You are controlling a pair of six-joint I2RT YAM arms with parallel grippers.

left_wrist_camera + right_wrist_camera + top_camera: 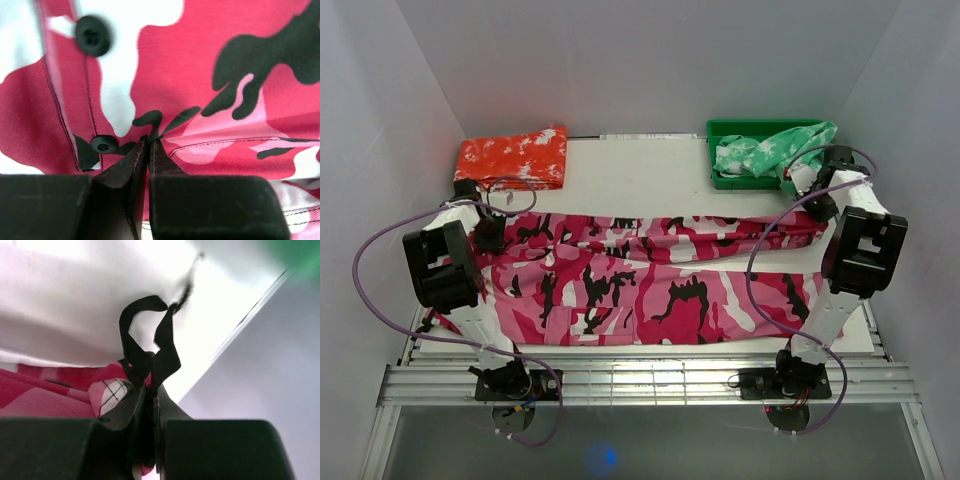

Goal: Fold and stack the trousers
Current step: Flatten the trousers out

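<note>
So, the surroundings first. An orange garment [515, 158] with white splotches is sitting folded at the upper left of the table [630, 175]. A green bin [752, 126] is sitting at the upper right, with a crumpled green garment [765, 152] spilling over its rim. Both are lying beyond the far edge of the trousers [650, 275], which are stretching across the middle of the overhead frame almost from one side of the table to the other.

The near leg is lying wide and fairly flat, while the far one is looking narrower and more rumpled. The black arm links are blocking my view of both ends, and purple cables [365, 270] are looping off each arm. The right-hand cable is drooping over the cloth.

Up close the cloth is looking like a soft twill, pink-magenta camo with black and white blobs, dark stitching and round black buttons [93, 35].

The left gripper [149, 144] is clenching a little raised fold of the trousers just beside the lower button, fingers pinched tight together. At the other end, the right gripper [150, 389] is clamping down on the pink cloth right where a flat black strap [150, 335] is curling up in a loop.
</note>
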